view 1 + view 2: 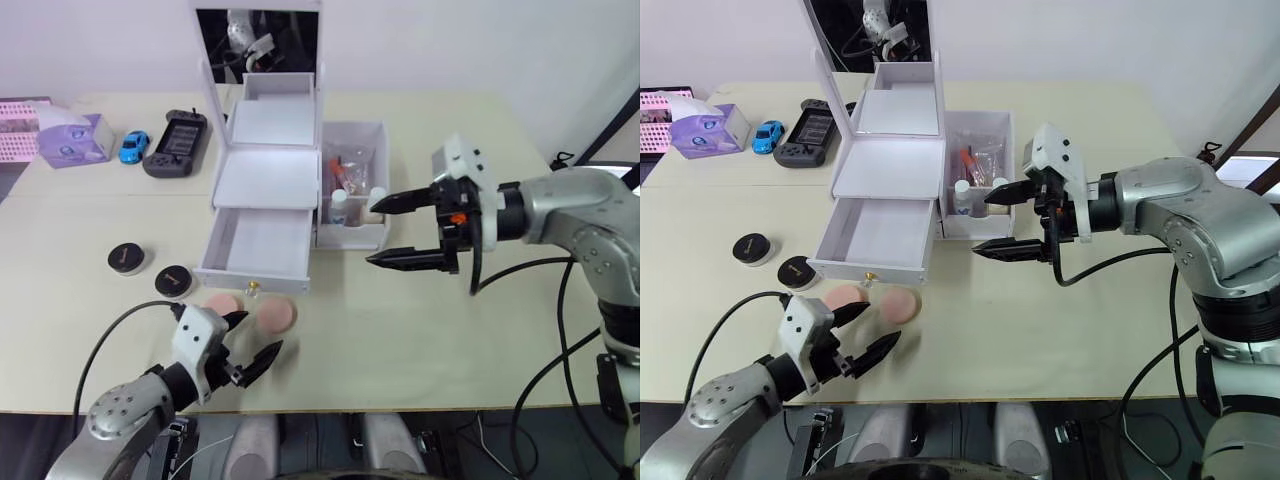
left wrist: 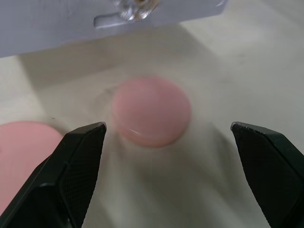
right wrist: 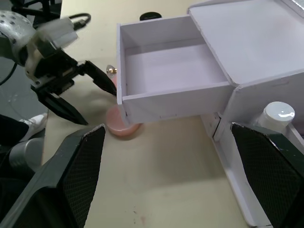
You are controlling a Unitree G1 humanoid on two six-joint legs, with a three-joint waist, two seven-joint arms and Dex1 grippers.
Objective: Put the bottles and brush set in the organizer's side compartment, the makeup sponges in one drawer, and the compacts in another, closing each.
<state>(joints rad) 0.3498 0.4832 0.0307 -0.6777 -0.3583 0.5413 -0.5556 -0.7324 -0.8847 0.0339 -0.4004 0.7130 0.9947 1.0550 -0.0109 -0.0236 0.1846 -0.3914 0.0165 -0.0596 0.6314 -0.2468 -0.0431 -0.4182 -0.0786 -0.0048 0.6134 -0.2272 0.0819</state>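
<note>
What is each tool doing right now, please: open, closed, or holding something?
Left tool: open, holding nothing, above a pink makeup sponge.
Right tool: open, holding nothing, beside the organizer.

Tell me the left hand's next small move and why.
Probably ease the left hand forward and down around the nearer makeup sponge, then close. Its fingers are open and aimed at it, both sponges lie on the table before the lower drawer, which stands pulled out and empty.
</note>
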